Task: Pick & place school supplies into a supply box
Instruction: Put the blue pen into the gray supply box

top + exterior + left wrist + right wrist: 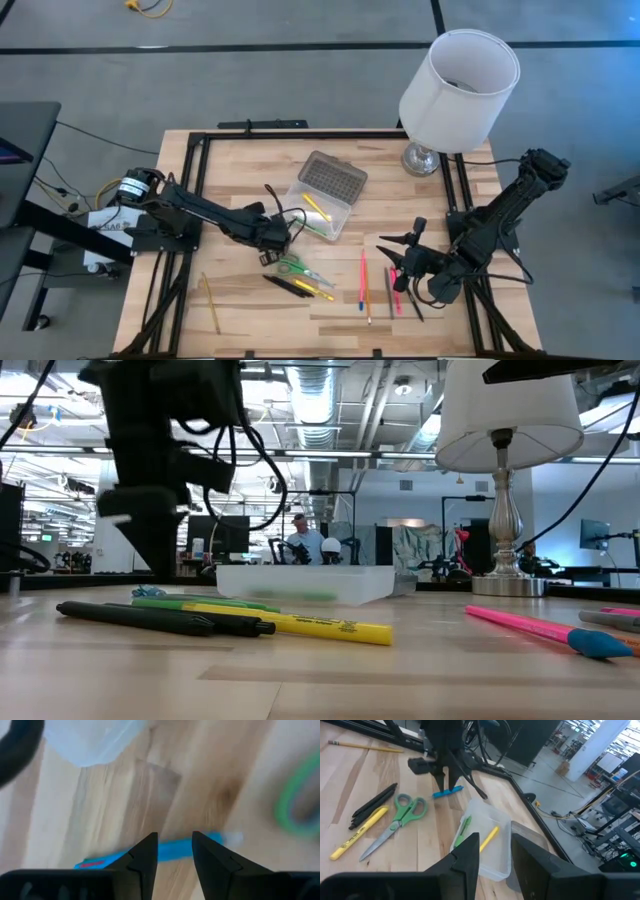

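The clear supply box [322, 205] stands open mid-table with its grey dotted lid [335, 175] swung toward the far edge. A yellow pen and a green marker [465, 830] lie inside. My left gripper [174, 835] is open and points down over a blue pen [175, 849] on the table, between the box and the green-handled scissors [402, 817]. The pen runs crosswise under both fingers, and I cannot tell whether they touch it. My right gripper [495, 837] is open and holds nothing. It hovers right of centre [398, 258], above the pink and red pens [362, 278].
Black pens [285, 284] and a yellow highlighter [318, 291] lie by the scissors near the front edge. A pencil [210, 300] lies alone at the near left. A white-shaded lamp [460, 85] stands at the far right corner. Black frame rails run along the table's sides.
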Controlling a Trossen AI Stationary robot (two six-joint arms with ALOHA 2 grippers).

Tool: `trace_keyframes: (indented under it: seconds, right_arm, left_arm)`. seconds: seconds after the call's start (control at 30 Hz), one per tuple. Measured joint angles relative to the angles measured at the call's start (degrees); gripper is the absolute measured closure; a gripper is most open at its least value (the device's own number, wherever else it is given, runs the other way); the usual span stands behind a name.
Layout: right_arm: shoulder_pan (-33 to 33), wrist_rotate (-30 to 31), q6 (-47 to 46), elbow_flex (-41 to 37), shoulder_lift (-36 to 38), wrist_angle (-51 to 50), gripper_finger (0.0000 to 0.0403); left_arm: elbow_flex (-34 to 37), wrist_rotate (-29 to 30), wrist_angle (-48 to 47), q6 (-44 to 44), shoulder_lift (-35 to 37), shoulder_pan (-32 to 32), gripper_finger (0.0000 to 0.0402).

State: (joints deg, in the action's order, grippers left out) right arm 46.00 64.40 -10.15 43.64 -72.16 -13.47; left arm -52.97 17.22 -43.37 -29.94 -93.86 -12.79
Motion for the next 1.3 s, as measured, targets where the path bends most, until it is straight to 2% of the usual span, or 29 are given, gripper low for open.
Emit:
trace_keyframes:
  seconds: [0.27,0.37,0.53,0.93,1.03,1.3]
  right_arm:
    - [0.0,0.0,0.0,0.0,0.0,-0.3,0.0296]
    - [0.0,-0.1,0.0,0.0,0.0,-0.7,0.0296]
    - [0.0,-0.1,0.0,0.0,0.0,-0.9,0.0296]
    - [0.0,-0.1,0.0,0.0,0.0,-1.5,0.0295]
    - [0.0,-0.1,0.0,0.0,0.0,-1.7,0.0296]
    - [-1.0,-0.6,0.0,0.0,0.0,-2.7,0.0296]
  left_arm:
    - [0.6,0.0,-6.1,12.9,1.7,-2.6,0.0285]
    - [2.4,0.3,-5.2,16.6,1.7,-2.5,0.0285]
    - [4.9,4.5,-3.4,20.7,1.7,-1.9,0.0285]
    - [9.1,4.6,5.9,27.6,1.8,0.8,0.0285]
    - [9.6,2.2,6.8,27.2,2.0,2.1,0.0285]
    - [9.6,-5.8,6.3,18.8,2.0,5.6,0.0286]
